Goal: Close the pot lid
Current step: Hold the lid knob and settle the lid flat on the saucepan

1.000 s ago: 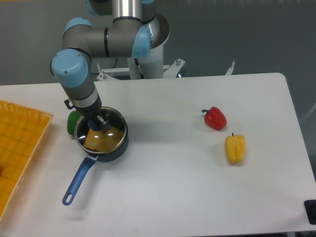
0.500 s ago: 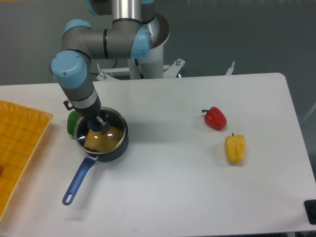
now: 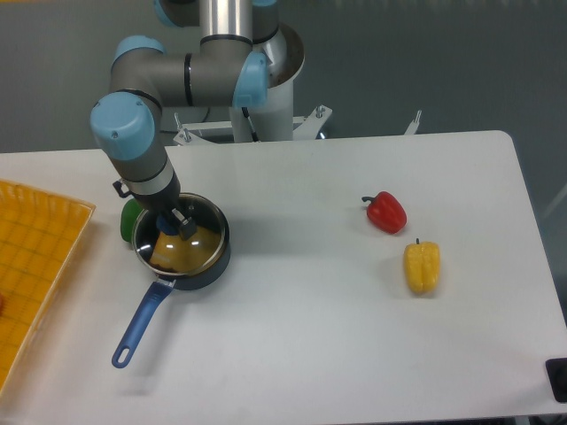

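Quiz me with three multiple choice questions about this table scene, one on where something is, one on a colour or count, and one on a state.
1. Where is the red pepper relative to the yellow pepper?
A. Farther back and a little left
B. Inside the pot
C. On the yellow tray

2. What colour is the pot handle?
A. Red
B. Bright blue
C. Green

3. Where is the lid now?
A. Lying beside the peppers
B. On the tray
C. At the pot's mouth under the pincer

Answers: 1 A, the two peppers lie apart on bare table, red behind. 2 B, the long handle is blue. 3 C, a metal rim circles the pot top.
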Action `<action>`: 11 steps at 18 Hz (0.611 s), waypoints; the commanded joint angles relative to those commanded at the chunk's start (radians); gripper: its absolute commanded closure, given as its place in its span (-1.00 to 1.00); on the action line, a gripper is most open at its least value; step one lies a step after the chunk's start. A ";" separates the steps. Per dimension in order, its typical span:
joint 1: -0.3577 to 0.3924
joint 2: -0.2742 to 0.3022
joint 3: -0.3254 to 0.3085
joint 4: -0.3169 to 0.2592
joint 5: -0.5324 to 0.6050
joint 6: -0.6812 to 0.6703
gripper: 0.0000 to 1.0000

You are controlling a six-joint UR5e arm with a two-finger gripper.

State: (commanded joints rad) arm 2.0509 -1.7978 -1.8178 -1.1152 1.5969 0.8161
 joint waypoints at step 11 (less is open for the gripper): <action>0.005 0.002 0.014 -0.002 0.002 0.011 -0.13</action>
State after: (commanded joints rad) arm 2.0555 -1.7963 -1.8039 -1.1167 1.5984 0.8268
